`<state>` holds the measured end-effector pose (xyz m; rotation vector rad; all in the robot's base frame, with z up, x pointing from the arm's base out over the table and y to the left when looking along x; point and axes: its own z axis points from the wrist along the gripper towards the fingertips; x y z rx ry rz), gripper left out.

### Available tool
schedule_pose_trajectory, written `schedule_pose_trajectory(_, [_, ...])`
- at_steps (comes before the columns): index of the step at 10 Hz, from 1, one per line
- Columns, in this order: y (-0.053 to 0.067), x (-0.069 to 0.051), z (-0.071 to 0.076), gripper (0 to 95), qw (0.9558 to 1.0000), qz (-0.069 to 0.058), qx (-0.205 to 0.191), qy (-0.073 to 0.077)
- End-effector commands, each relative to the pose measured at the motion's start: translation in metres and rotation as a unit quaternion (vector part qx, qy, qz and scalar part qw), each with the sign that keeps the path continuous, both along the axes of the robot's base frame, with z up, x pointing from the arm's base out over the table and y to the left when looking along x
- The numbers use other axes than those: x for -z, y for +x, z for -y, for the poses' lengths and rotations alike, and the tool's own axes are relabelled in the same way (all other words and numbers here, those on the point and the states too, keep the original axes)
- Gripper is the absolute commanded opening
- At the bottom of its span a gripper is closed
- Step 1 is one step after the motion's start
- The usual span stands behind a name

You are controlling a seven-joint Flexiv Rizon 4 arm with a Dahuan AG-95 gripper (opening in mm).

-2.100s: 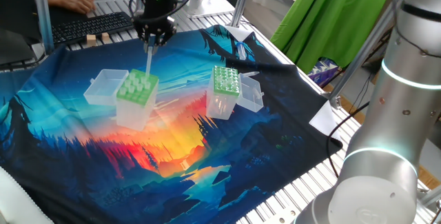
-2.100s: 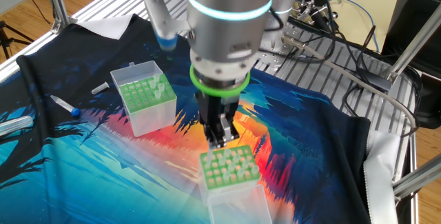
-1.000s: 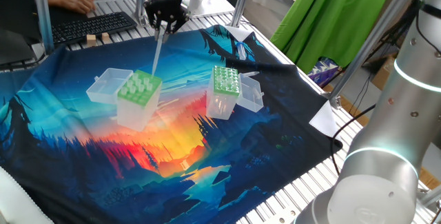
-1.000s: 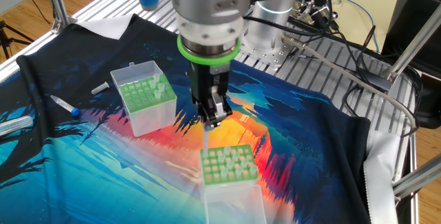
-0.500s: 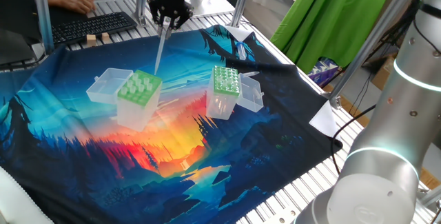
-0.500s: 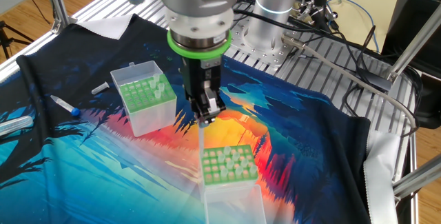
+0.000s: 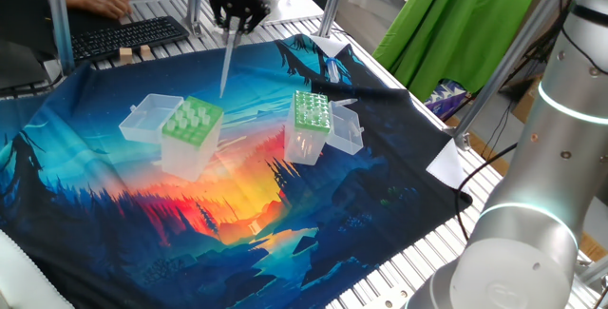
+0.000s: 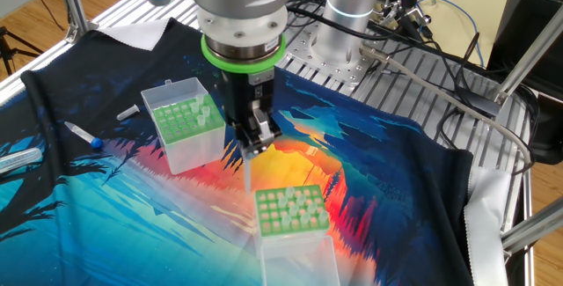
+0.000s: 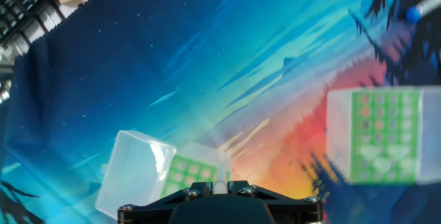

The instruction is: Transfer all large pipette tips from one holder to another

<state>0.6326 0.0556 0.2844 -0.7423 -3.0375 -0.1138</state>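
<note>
One pipette tip (image 7: 226, 67) hangs upright, narrow end down, pinched in the claw (image 7: 231, 20) above two boxes with similar-sized holes.

Two fixed cams look down at the surface (image 7: 313, 242) from opposite sides, both catching both tip boxes; the hand cam looks straight down, closer in.
</note>
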Motion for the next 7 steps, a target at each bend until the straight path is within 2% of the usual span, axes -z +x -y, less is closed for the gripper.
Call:
schedule_pose_trajectory(1, [0.015, 0.007, 0.025, 0.0, 0.9992, 0.003, -0.040, -0.003])
schedule_pose_trajectory(3, [0.023, 0.012, 0.042, 0.0, 0.9979, 0.006, -0.064, -0.004])
schedule_pose_trajectory(7, [0.028, 0.022, 0.077, 0.0, 0.9940, 0.014, -0.108, -0.008])
